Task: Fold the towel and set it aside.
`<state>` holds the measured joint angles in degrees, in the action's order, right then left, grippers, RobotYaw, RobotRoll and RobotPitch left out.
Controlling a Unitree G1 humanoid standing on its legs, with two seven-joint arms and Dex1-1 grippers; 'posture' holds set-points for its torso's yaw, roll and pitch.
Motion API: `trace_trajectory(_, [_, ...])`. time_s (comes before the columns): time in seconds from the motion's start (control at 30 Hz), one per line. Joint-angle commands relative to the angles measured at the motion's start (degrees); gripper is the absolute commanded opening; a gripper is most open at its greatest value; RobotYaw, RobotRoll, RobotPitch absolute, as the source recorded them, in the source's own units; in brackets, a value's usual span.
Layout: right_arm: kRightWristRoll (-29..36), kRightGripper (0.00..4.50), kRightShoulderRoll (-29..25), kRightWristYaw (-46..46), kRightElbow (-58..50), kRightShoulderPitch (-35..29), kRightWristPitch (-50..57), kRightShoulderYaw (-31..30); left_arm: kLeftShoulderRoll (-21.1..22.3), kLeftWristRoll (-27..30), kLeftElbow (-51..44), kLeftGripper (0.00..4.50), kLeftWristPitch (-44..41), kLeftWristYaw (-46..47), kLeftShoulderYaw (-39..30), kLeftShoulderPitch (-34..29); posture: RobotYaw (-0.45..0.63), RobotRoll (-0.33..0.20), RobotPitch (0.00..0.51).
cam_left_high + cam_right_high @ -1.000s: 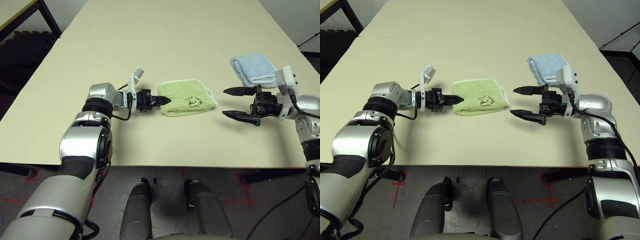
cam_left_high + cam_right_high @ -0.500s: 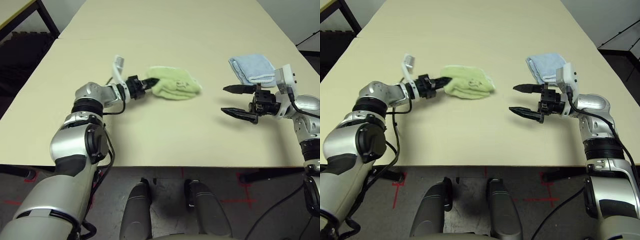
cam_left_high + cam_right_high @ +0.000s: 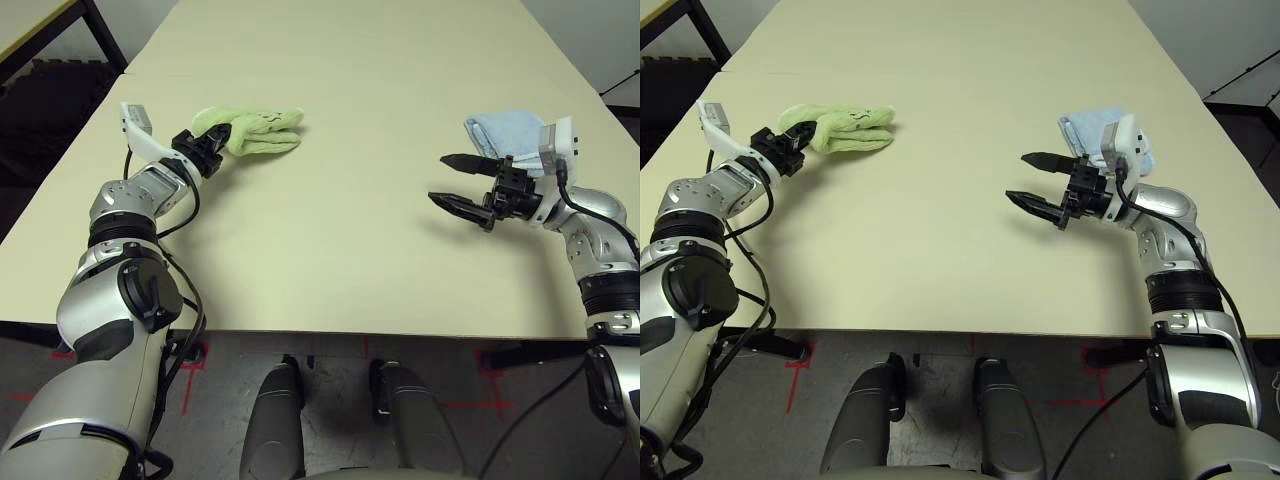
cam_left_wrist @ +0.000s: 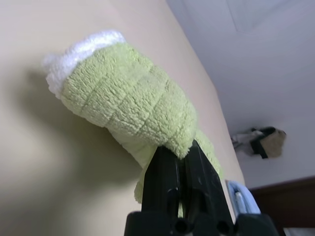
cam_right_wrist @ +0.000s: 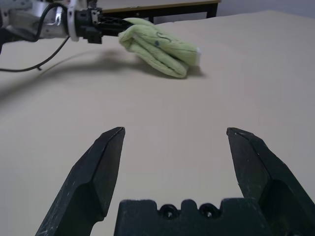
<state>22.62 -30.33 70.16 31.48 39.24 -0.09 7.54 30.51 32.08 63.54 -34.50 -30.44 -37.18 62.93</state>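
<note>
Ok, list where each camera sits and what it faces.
Eye views: on the head, looking down at the table; both silver forearms show.
Left wrist: along the left gripper, shut on the green towel.
Right wrist: along the open right gripper, across the table.
Shared: every view shows the towel.

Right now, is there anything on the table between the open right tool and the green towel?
Nothing: bare table runs from the right tool to the towel, seen in the right wrist view.
</note>
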Motion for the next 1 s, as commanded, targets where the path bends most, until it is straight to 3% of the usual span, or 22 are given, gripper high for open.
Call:
trace_trajectory(0.03, [1.0,4.50,0.3,-1.1,-1.3,-0.6,1.3,0.9,0.7,1.0,-0.4,0.04,4.0,2.7,-1.3,-0.5,0.02,0.000,0.178])
trace_trajectory(0.33, [1.5,4.50,0.7,-0.9,-3.8,-1.1,2.4,0.1,-0.6,1.7,-1.3,0.04,12.9,6.9,-2.4,-3.2,0.02,0.000,0.178])
trace_trajectory(0.67, [1.0,4.50,0.7,0.0,-2.7,-0.2,1.4,-0.3,-3.6,4.9,-10.0,0.04,18.1,12.8,-5.0,-9.6,0.03,0.000,0.182])
trace_trajectory(1.0, [0.8,4.50,0.4,0.1,-2.2,0.2,1.1,-0.2,-6.9,6.2,-12.8,0.04,24.0,17.6,-5.8,-11.1,0.02,0.000,0.183])
